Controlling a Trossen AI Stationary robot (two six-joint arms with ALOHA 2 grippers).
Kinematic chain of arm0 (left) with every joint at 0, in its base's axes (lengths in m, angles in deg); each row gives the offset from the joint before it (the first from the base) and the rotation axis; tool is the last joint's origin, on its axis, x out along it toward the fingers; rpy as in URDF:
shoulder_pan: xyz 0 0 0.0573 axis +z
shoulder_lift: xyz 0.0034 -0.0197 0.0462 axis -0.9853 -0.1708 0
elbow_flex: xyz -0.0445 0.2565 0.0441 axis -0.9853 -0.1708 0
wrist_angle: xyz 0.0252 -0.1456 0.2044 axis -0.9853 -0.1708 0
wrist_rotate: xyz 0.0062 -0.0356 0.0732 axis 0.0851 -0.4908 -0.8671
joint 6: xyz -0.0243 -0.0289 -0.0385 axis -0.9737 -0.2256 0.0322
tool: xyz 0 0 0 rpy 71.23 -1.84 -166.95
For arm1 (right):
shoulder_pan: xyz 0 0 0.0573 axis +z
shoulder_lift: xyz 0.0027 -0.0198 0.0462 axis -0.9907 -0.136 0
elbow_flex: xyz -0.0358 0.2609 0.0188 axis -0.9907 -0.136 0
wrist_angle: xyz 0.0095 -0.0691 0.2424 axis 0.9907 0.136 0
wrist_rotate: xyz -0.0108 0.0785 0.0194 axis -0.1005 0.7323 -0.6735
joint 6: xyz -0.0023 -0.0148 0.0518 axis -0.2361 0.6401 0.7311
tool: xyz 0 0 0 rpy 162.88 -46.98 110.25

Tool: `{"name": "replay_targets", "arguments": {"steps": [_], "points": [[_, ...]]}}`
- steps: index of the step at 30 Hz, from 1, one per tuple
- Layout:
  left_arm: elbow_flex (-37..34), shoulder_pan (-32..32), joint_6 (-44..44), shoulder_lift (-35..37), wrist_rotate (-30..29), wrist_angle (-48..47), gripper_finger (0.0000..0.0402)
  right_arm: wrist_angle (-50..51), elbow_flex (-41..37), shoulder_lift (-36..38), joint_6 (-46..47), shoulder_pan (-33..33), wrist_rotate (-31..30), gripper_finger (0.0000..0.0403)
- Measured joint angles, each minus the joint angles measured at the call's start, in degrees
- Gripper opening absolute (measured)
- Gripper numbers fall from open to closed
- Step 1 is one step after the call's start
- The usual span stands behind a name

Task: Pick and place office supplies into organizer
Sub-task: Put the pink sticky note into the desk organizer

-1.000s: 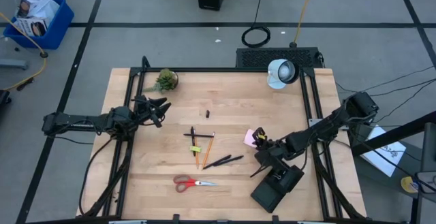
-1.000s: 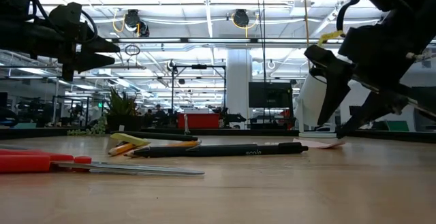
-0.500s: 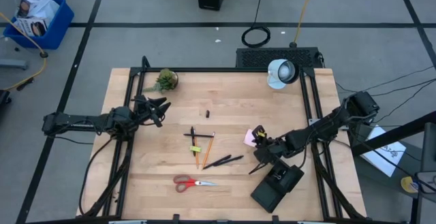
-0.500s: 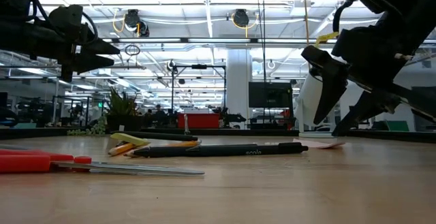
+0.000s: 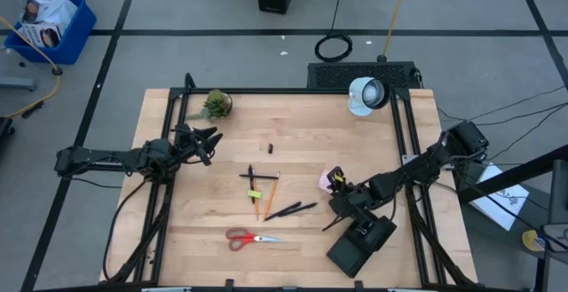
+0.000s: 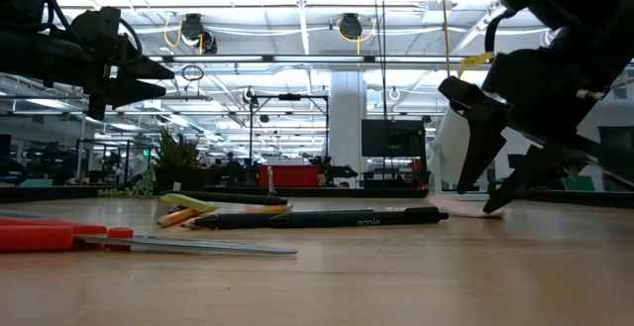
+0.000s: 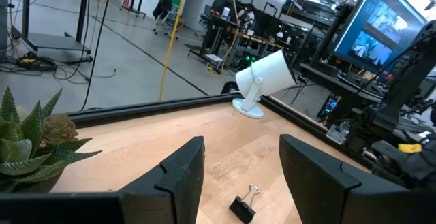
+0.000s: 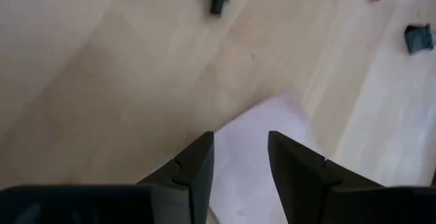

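While the left gripper waits open and empty near the table's left edge, the right gripper hangs parted, holding nothing, over the pink sticky-note pad, beside the organizer at the front edge.

a small green potted plant stood near the far left corner of the light wooden table. a round white lamp sat at the far right. a blue bin rested on the grey floor.
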Motion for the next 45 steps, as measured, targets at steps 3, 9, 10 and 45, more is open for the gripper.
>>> {"name": "replay_targets", "arguments": {"steps": [3,9,10,45], "points": [[0.0,0.0,0.06,-0.02,0.0,0.0,0.0196,0.23,-0.02,0.0,0.15,1.17,-0.07,0.013],[0.0,0.0,0.52,-0.02,-0.07,-0.2,0.0196,0.43,-0.02,0.24,-0.04,3.39,-2.17,0.013],[0.0,0.0,0.52,-0.01,-0.13,-0.2,0.0195,0.33,-0.02,0.24,-0.26,3.64,-3.44,0.013],[0.0,0.0,0.72,0.0,-0.24,-0.68,0.0196,9.33,-0.02,0.48,2.4,6.46,-5.94,0.013]]}}
